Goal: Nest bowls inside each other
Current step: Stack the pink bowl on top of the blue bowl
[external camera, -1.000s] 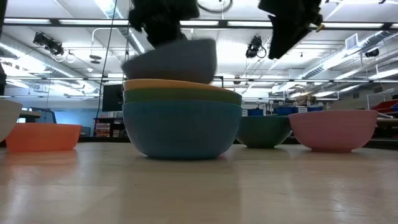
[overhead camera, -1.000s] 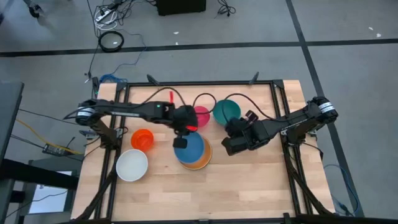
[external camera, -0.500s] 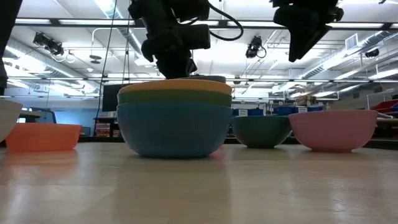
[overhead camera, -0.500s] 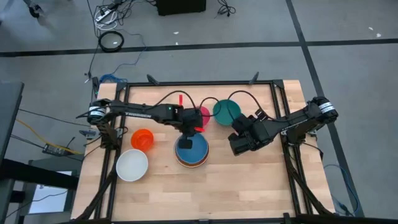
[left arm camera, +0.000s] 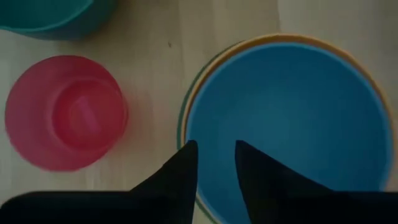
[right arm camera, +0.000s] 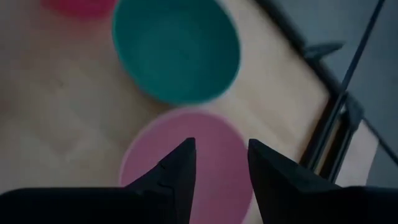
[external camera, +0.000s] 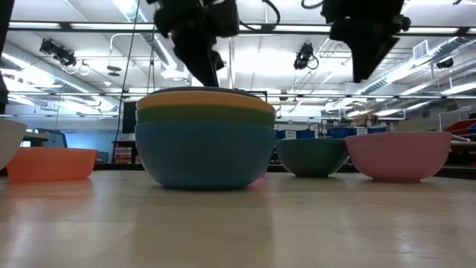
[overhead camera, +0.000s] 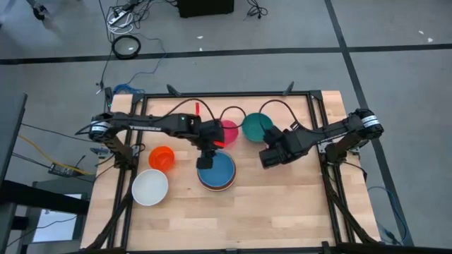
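Left pincer [left arm camera: 212, 163] hangs released over the far rim of the blue bowl [left arm camera: 292, 124], which sits inside the nested stack [external camera: 204, 145] mid-surface. Risk: its fingers straddle that rim, so lifting off at an angle could catch the bowl and pull it askew.

Right pincer [right arm camera: 219, 163] stands parted, empty, above the pink bowl [right arm camera: 186, 162], with the teal bowl [right arm camera: 176, 50] just beyond. Risk: a skewed descent would knock pink into teal.

Orange bowl [overhead camera: 162, 158] and white bowl [overhead camera: 150, 187] wait on the left. In the high view the right arm hides the pink bowl; the stack's lower rims barely show; the red-pink bowl [left arm camera: 65, 112] is half covered there.
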